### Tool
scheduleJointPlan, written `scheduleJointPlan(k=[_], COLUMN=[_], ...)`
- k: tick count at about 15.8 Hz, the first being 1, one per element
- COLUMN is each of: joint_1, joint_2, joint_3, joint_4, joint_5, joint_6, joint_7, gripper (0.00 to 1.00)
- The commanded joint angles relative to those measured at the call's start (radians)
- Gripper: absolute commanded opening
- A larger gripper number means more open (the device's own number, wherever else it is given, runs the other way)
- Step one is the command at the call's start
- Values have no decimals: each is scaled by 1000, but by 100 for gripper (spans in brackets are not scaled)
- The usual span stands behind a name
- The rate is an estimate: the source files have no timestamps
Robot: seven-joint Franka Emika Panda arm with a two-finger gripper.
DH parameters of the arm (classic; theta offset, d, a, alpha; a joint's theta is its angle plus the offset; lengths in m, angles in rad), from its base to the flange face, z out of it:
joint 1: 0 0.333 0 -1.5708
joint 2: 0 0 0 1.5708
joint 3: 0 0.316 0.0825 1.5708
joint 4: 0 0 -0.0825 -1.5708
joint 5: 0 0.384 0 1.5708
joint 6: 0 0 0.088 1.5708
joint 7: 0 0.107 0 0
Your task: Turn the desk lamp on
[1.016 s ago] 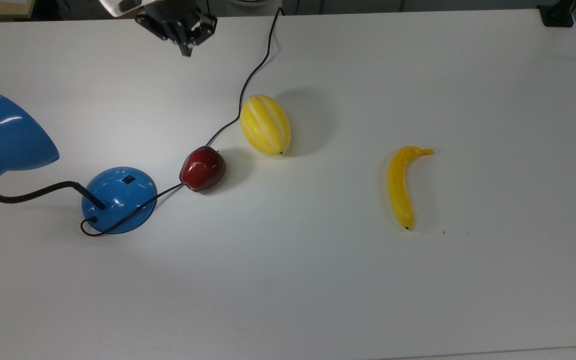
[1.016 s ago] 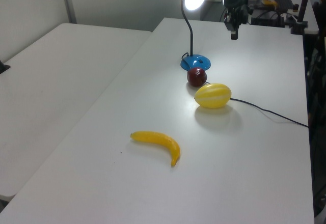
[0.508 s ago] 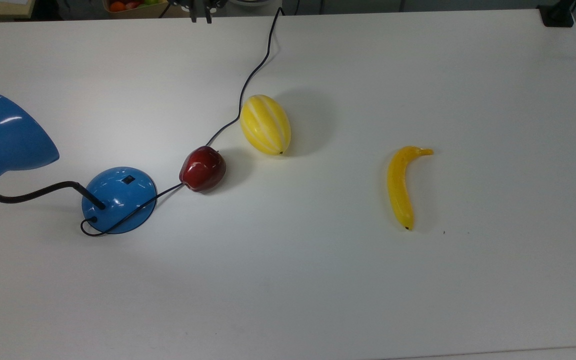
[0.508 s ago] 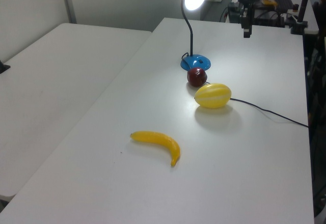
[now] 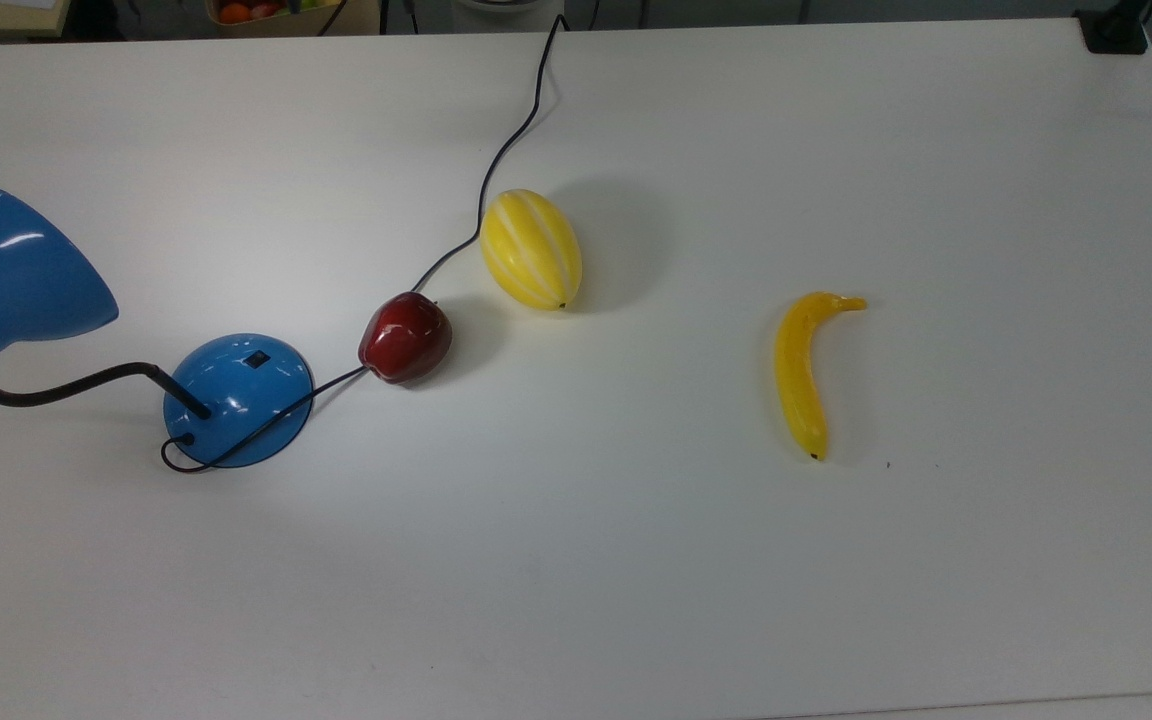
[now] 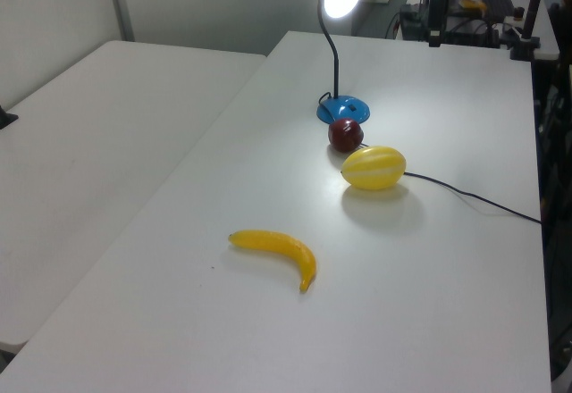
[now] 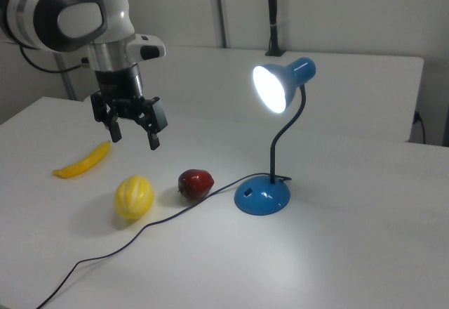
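The desk lamp stands lit, its blue cone shade (image 7: pixel 284 84) glowing white on a black bendy neck over the round blue base (image 7: pixel 262 195). In the top view the base (image 5: pixel 236 400) lies at the left with its small black switch (image 5: pixel 254 359) on top, and the shade (image 5: pixel 21 270) sits further left. The black cord (image 5: pixel 506 150) runs from the base to the far edge. My gripper (image 7: pixel 133 140) hangs open and empty, high above the table and well apart from the lamp. In the left view the gripper (image 6: pixel 434 36) is above the table's far edge.
A red apple (image 5: pixel 405 337) lies on the cord right beside the base. A yellow striped melon (image 5: pixel 531 250) sits next to it, and a banana (image 5: pixel 801 370) lies further toward the top view's right. All rest on a white table (image 5: pixel 636 600).
My gripper has risen and drawn back toward the far edge, leaving the top view. The lamp stays lit and nothing on the table has moved.
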Motion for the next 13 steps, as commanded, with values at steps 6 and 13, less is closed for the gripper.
scheduleJointPlan(k=[6,13], joint_1=[-10,-35], joint_2=[-5,-12], joint_3=[-6,5], joint_4=[14,27], joint_5=[19,19], joint_6=[-29,-89], joint_7=[-22,-23], gripper=[100,100])
